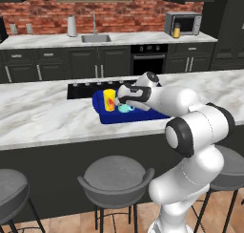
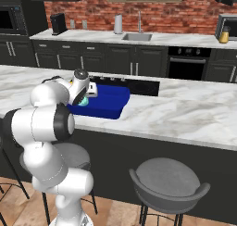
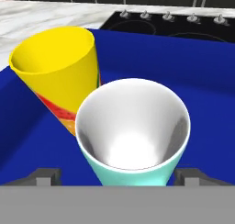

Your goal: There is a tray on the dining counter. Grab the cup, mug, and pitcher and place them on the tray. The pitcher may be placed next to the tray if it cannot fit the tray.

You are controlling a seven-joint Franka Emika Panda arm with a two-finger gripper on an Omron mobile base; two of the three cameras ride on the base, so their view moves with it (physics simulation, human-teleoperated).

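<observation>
The tray (image 1: 106,115) lies on the dining counter (image 1: 43,117), just in front of a black cooktop (image 1: 81,90) set into the marble; the cup (image 1: 109,100) stands upright inside the tray toward its left end, and the mug (image 1: 125,108) stands upright just beside it, the two close enough that their sides look to be touching in the hand view; there the mug (image 3: 133,129) shows its white inside from above, with the cup (image 3: 57,76) behind and to its left, red-orange mark facing the mug; the gripper (image 3: 118,177) hangs directly over the mug with its fingers (image 3: 46,177) spread wide, one on each side of the teal wall and clear of it, so it grips nothing; from the left base view the gripper (image 1: 120,101) and wrist cover most of the mug, and the forearm crosses the right half of the tray; from the right base view the arm hides the tray's (image 2: 113,102) near-left corner, with only a sliver of the mug (image 2: 84,101) showing; round grey stools (image 1: 114,177) stand below the counter edge; along the brick wall sit a sink (image 1: 95,38), an oven (image 1: 148,58) and a microwave (image 1: 183,23).
</observation>
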